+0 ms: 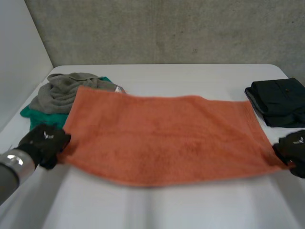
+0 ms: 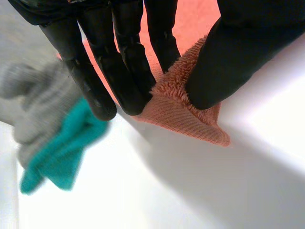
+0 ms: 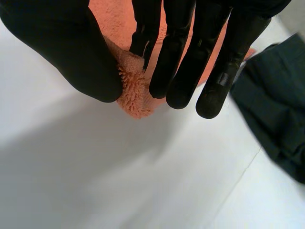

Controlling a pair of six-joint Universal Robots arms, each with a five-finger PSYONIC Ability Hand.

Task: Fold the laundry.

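White table (image 1: 157,210) before a grey concrete wall (image 1: 167,28), with an orange towel (image 1: 162,138) pulled wide across the middle. At the near left corner, left hand (image 1: 45,143): thumb clamped against straight fingers, terry corner pinched between them, plain from the left wrist. At the near right corner, right hand (image 1: 294,151) in the same pinch, thumb and fingers closed on the corner tip.

Beside the left hand, a heap of grey and teal laundry (image 1: 59,98), touching the towel's far left corner. Near the right hand, a stack of dark folded clothes (image 1: 279,101), just beside the towel's right edge.

Looks like the start of fold 1: spread and tensioned, not yet doubled over. Next, probably: lift both near corners together, carry them across to the far edge, keep the 2 pinches level so the edges meet square, and steer clear of heap and stack.
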